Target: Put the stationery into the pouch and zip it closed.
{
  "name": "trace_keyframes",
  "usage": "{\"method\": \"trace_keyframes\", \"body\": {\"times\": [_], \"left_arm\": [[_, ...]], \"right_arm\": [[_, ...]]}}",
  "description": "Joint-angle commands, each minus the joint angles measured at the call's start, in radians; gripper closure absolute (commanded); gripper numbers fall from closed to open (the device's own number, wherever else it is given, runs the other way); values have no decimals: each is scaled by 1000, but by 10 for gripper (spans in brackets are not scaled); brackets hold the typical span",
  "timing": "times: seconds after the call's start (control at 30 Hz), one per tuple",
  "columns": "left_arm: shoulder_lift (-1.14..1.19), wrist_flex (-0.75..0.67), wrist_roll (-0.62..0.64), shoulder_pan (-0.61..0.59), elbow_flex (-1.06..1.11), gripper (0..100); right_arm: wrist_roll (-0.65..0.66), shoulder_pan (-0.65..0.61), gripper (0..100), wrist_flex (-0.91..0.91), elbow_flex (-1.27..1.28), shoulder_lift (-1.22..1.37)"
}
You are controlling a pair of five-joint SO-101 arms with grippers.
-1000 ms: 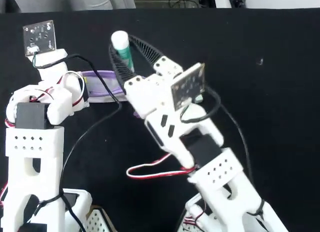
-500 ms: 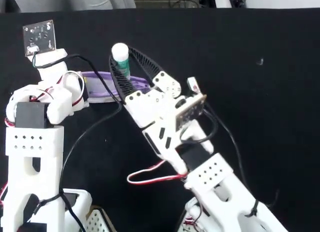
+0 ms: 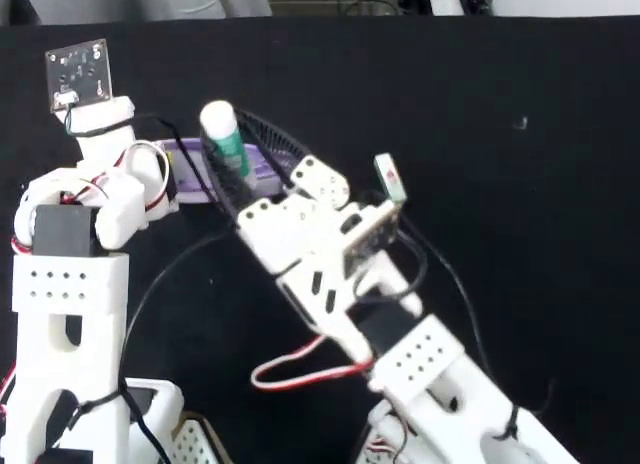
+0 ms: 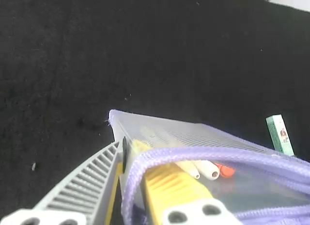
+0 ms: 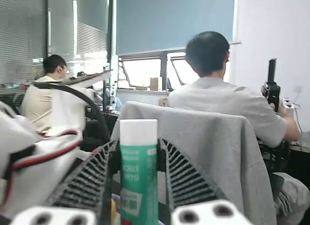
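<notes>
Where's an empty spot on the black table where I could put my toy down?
The widest bare stretch of the table lies right of the small green box. The strip behind the pouch is bare too. It is crowded where the right gripper holds the glue stick by the pouch.

From the high view I get even overhead light. The black desk (image 3: 540, 184) swallows it and shows almost no shadows, while the white arm shells (image 3: 65, 304) come up bright. In the left wrist view the clear pouch (image 4: 203, 137) carries a soft sheen along its wall. In the right wrist view the windows (image 5: 145, 72) are the brightest patch and glare a little. The glue stick (image 5: 138, 171) between the fingers (image 5: 92, 179) is lit evenly from the front.
</notes>
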Motion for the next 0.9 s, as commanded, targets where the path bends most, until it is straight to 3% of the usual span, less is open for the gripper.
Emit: {"method": "trace_keyframes", "body": {"times": [0.0,0.2,0.53,0.87], "left_arm": [[11,-37,-6,12,36,970],[9,-34,-5,18,36,970],[9,-32,-5,18,38,970],[11,-35,-6,10,36,970]], "right_arm": [[5,-34,988,5,-7,-77],[48,-14,988,-20,-24,-5],[164,8,988,-302,-59,297],[170,94,987,-316,-25,406]]}}
